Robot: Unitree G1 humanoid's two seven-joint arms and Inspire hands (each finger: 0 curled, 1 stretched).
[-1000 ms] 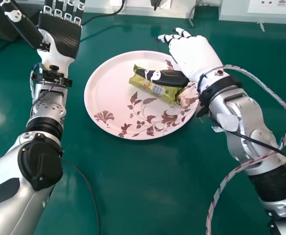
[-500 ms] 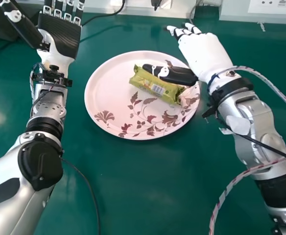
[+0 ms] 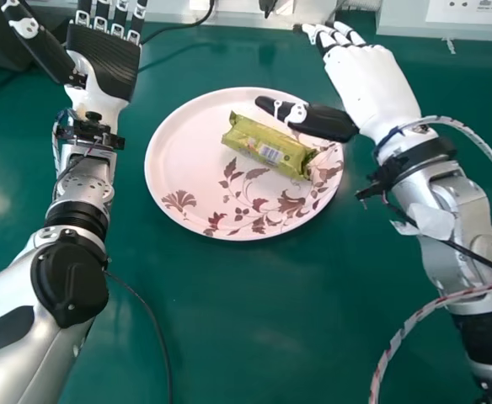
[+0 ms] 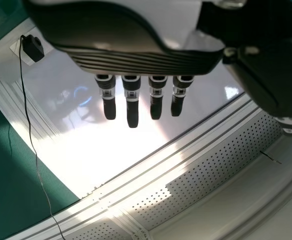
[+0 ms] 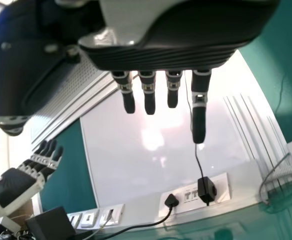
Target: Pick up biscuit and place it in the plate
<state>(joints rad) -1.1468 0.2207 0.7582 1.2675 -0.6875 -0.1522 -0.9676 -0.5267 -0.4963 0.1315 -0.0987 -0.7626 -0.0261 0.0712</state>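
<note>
The biscuit, a green-yellow packet [image 3: 269, 146], lies on the right half of the pink floral plate [image 3: 208, 181]. My right hand [image 3: 371, 84] is at the plate's upper right, fingers extended and holding nothing. Its black thumb reaches over the plate's rim, just above and right of the packet, with pink plate visible between them. In the right wrist view the hand [image 5: 166, 55] has its fingers straight. My left hand [image 3: 103, 61] rests palm up at the upper left, away from the plate; the left wrist view shows that hand [image 4: 141, 62] with straight fingers too.
Green table [image 3: 254, 328] surrounds the plate. White trunking with sockets [image 3: 473, 13] runs along the back edge, and a dark box [image 3: 6, 38] stands at the far left corner. A striped cable [image 3: 414, 320] hangs by my right forearm.
My right hand has moved to the right and slightly back, its thumb drawing away from over the packet. The packet, plate and left arm have stayed put.
</note>
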